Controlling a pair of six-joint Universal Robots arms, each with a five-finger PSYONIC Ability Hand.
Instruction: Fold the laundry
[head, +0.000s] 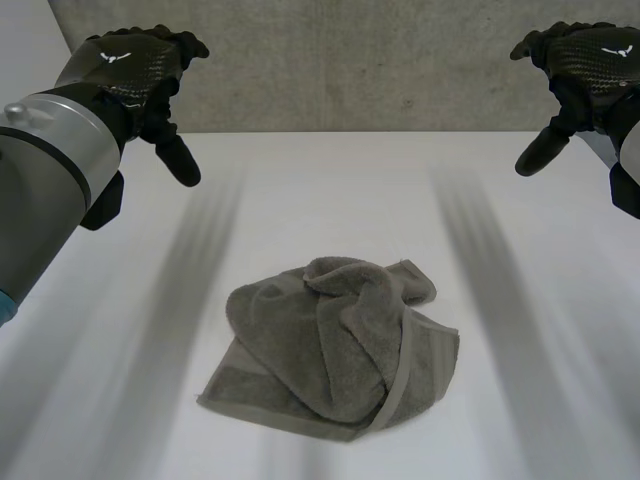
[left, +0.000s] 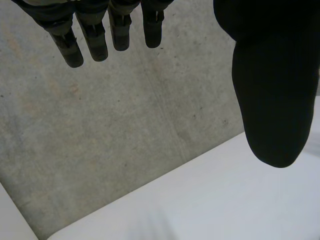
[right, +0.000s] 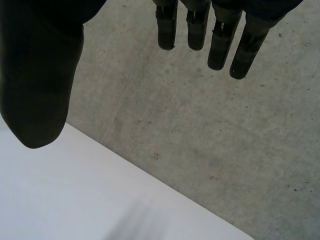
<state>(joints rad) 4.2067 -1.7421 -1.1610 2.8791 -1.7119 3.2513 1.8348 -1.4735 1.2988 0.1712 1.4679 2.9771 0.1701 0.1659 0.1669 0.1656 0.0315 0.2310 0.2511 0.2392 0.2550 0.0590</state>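
A grey towel (head: 335, 345) lies crumpled in a loose heap on the white table (head: 320, 200), near the front middle. My left hand (head: 135, 65) hovers high over the table's far left, fingers straight and spread, holding nothing. My right hand (head: 585, 60) hovers high at the far right, likewise open and empty. Both hands are well apart from the towel. In the left wrist view the fingers (left: 95, 37) and thumb (left: 272, 100) hang straight above the table's far edge. The right wrist view has the fingers (right: 220, 40) and thumb (right: 40, 85) hanging the same way.
A grey concrete wall (head: 350, 60) lies beyond the table's far edge (head: 350, 132). The table's rounded far corner (left: 55, 232) is under the left hand. Bare white tabletop surrounds the towel on all sides.
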